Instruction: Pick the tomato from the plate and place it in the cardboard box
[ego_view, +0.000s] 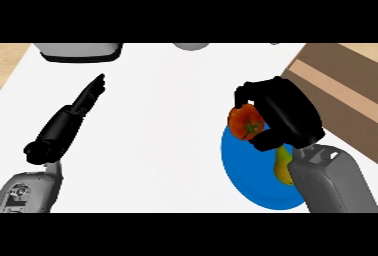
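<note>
I see the tomato at the far left rim of the blue plate, with my right hand wrapped over it, fingers curled round its far side and thumb under its near side. The cardboard box lies just right of that hand, so I judge the carry runs rightward. My left hand rests open, well apart on the white bench.

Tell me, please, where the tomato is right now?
In the head view the tomato is at the right, held in the curled right hand over the blue plate's upper edge, left of the cardboard box.
</note>
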